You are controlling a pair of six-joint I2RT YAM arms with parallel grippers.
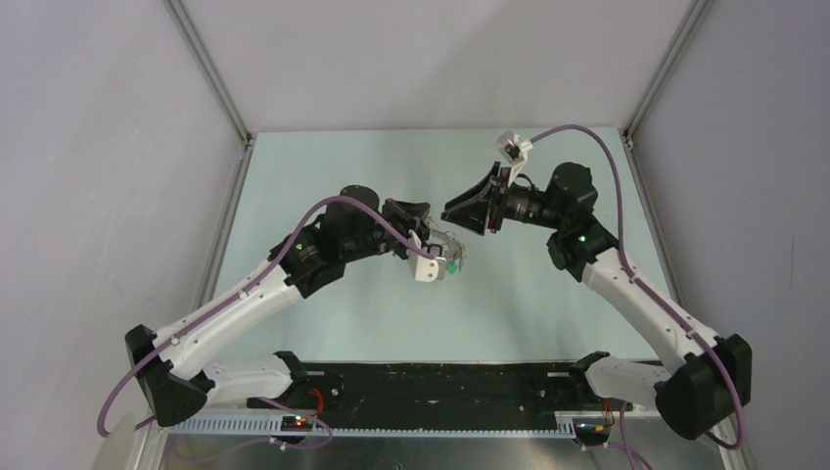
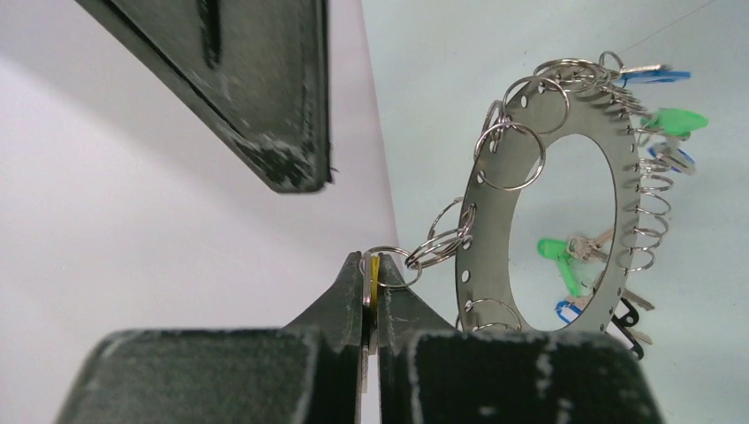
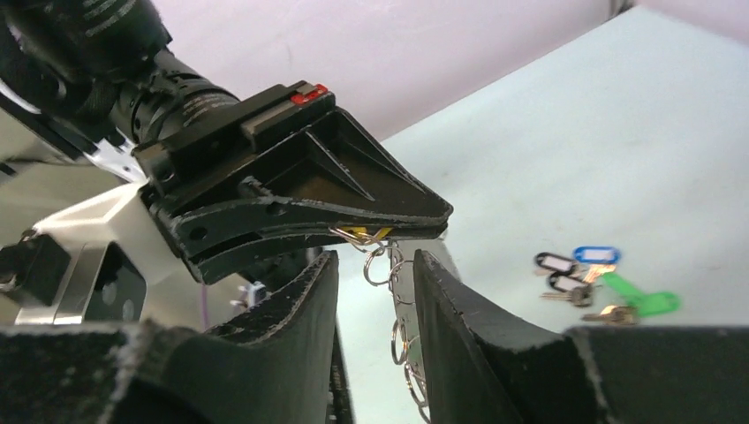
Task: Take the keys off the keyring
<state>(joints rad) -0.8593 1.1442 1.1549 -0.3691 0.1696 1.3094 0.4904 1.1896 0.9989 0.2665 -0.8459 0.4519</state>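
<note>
Left gripper [image 2: 375, 265] pinched tight on yellow tag [image 2: 374, 275]; keyring [image 2: 488, 238] dangles from it by split rings [image 2: 430, 250], frame right. Right gripper [image 3: 375, 261] half-open, empty, short of those rings. Suggest: close on ring nearest tag, pull straight, no twist.

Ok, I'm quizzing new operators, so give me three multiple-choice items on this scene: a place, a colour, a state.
1. The loose keys lie: A on the table; B in a tray; C on an arm.
2. The piece pinched by the left fingers is: A red; B yellow; C white.
3. The right fingers are: A shut; B open; C hidden.
A, they rest on the table surface; B, yellow shows between the tips; B, a gap stands between them.
</note>
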